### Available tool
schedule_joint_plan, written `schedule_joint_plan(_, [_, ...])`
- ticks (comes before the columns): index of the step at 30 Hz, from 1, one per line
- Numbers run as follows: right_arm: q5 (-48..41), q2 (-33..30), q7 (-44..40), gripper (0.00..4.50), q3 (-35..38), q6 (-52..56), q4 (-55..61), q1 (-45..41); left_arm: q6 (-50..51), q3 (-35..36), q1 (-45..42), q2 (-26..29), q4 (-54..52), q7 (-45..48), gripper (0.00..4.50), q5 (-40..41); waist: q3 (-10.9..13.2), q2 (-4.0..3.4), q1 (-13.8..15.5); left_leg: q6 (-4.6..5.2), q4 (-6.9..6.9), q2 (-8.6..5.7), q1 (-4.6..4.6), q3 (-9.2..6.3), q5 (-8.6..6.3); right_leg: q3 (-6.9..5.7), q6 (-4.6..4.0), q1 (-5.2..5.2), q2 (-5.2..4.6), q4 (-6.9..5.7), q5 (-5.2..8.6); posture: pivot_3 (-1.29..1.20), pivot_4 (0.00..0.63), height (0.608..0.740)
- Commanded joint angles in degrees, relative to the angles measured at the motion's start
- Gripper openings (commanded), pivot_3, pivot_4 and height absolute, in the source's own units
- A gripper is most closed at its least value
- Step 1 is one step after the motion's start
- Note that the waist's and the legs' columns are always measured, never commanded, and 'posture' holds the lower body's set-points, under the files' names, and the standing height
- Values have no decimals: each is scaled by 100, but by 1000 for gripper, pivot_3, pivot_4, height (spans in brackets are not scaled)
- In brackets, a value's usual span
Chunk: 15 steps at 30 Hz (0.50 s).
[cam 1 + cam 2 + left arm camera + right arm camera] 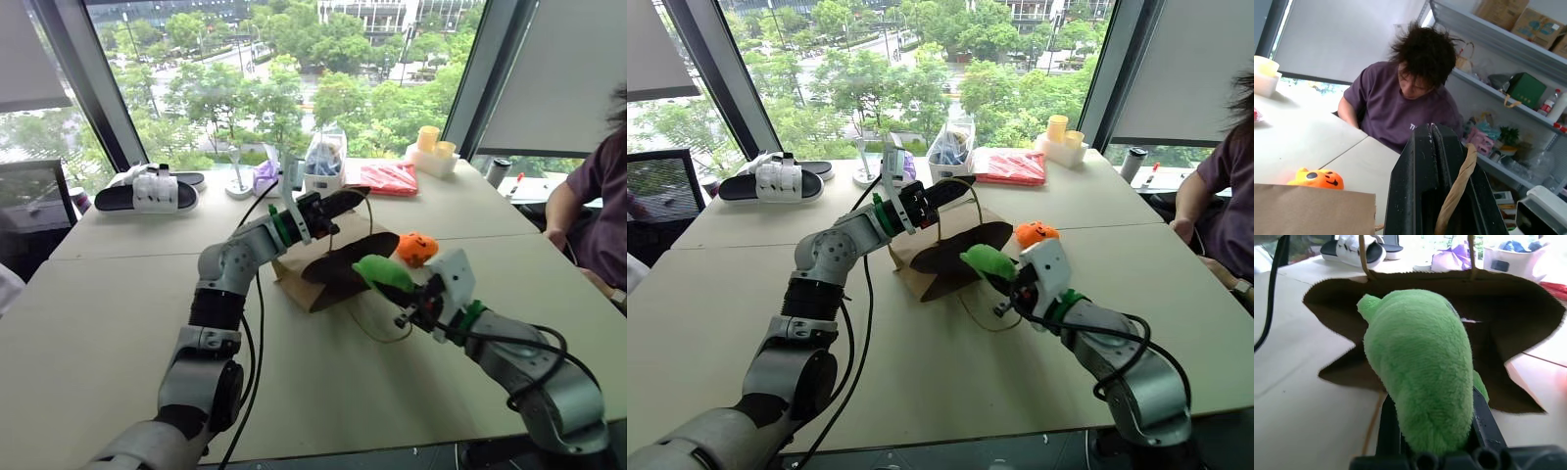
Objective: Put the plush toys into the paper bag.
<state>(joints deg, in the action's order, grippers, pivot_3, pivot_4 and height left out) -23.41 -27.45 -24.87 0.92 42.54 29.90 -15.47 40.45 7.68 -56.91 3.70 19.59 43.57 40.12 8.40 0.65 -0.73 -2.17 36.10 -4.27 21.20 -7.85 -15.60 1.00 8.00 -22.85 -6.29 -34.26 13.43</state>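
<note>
The brown paper bag (299, 282) lies tilted on the table with its dark mouth (1518, 333) turned toward my right arm. My left gripper (355, 197) is shut on the bag's tan string handle (1457, 186) and holds it up above the bag. My right gripper (402, 289) is shut on the green plush toy (382, 271), which hangs just in front of the bag's mouth, above the table. The orange plush toy (417, 248) with dark face marks sits on the table right beside the bag's far right corner.
A person (596, 201) in a purple shirt sits at the table's right side. Along the far edge stand a white and black sandal (149, 192), a purple cloth bundle (265, 176), a clear plastic bag (325, 162), a red packet (390, 178) and yellow cups (432, 149).
</note>
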Motion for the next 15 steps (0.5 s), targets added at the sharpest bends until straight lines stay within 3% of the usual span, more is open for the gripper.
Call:
schedule_joint_plan(1, [533, 143, 99, 30, -459, -424, -807, -494, 81, 18, -111, -21, -357, -13, 0, 156, 0, 0, -2, -1, -2, 0, 0, 0, 1, 0, 0, -1, 0, 0, 0, 0, 150, 740])
schedule_joint_plan(5, [1278, 273, -3, 30, -1165, -1039, -2026, -1211, 262, 84, -49, -83, -606, -200, 0, 295, 0, 0, -8, -25, -2, -1, 6, 3, 14, 1, -1, -9, 0, 0, 0, 0, 150, 740])
schedule_joint_plan(10, [1676, 476, -64, 30, -1383, -1427, -2804, -1699, 319, 109, 13, -145, -797, -398, 0, 364, 0, 0, -3, -43, -8, -1, 15, 2, 25, 3, -1, -25, 0, -5, -1, 0, 150, 740])
schedule_joint_plan(13, [1756, 473, -205, 1265, -1413, -1518, -2892, -1750, 274, 231, 10, -155, -778, -575, 0, 426, 0, 0, -2, -43, -7, -2, 18, 2, 25, 3, -1, -26, -1, -4, -1, 0, 150, 740])
schedule_joint_plan(15, [1767, 405, -265, 2341, -1346, -1510, -2687, -1634, 88, 316, -13, -167, -654, -741, 0, 366, 0, 0, -6, -43, -7, -2, 17, 2, 25, 3, -1, -26, -1, -4, -1, 0, 150, 740])
